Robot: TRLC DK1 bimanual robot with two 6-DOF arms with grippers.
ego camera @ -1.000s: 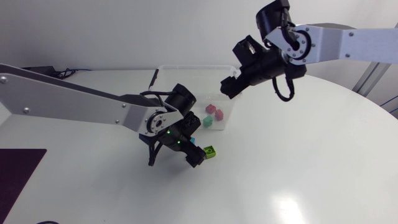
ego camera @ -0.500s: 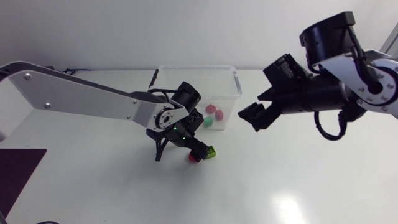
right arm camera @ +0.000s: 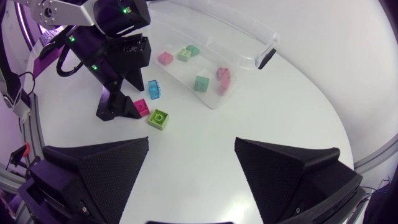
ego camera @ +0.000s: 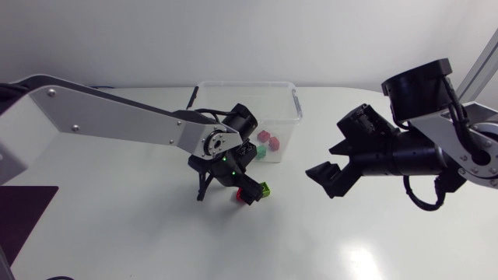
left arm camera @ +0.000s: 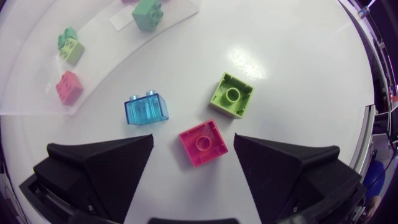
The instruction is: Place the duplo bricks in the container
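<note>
Left wrist view: our left hand (left arm camera: 193, 142) is open, fingers wide apart, low over the white counter (left arm camera: 298, 74). A pink brick (left arm camera: 203, 143) lies between the fingers, hollow side up, touching neither. Just ahead of it sit a lime green brick (left arm camera: 232, 94), also hollow side up, and a clear blue brick (left arm camera: 147, 108), both loose on the counter and apart from each other. Beyond them is the clear container (left arm camera: 118, 59), near the blue brick. Inside it we see a second pink brick (left arm camera: 68, 87), a yellow-green brick (left arm camera: 73, 51) and a teal green brick (left arm camera: 147, 14).

Right wrist view: our right hand (right arm camera: 192, 142) is open too, nothing between the fingers, above bare counter. The three loose bricks and the left arm (right arm camera: 118, 43) are well ahead of it, with the container past them.

Head view: the right hand hangs well apart from the container, to its right and nearer us.
</note>
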